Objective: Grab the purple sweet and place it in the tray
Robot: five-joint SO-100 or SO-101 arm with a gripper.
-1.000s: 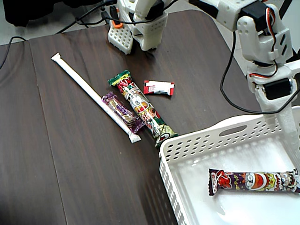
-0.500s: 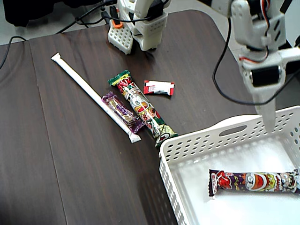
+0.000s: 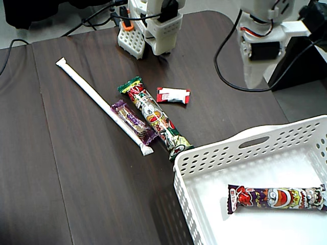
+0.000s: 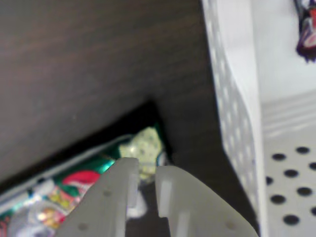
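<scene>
Purple sweet (image 3: pixel 276 197): a long flat stick in a glossy, crinkled wrapper, purple with red patches, a pale cartoon face near the middle, crimped ends. Lies flat on the smooth white floor of the tray (image 3: pixel 214 153), lengthwise along the tray's near side, reaching the right edge of the fixed view, clear of the pierced wall with the handle slot. Tray of white moulded plastic, walls punched with rows of round holes, one rounded corner set in over the table (image 3: pixel 61 178), a dark brown surface with fine wood grain. On the table, toward its middle: a long sweet (image 3: pixel 153 117) in shiny green, red and white wrapping, one end just beside the tray's corner; a short purple packet (image 3: pixel 134 122) lying between it and a thin white paper-wrapped straw (image 3: pixel 97 99); a small red and white packet (image 3: pixel 173 95) just beyond, toward the far edge. Gripper (image 3: pixel 253 79) of white plastic, hanging by the table's right edge in the fixed view, well apart from tray and purple sweet; opening not readable from there. Only in the blurred wrist view: gripper (image 4: pixel 146 170) with two pale matte fingers (image 4: pixel 113 197) drawn almost together, a thin slit between, nothing held; below the tips the green end of the long sweet (image 4: pixel 143 148); to the right the tray wall (image 4: pixel 232 98) seen from outside, and a sliver of the purple sweet (image 4: pixel 306 29) in the top right corner.
</scene>
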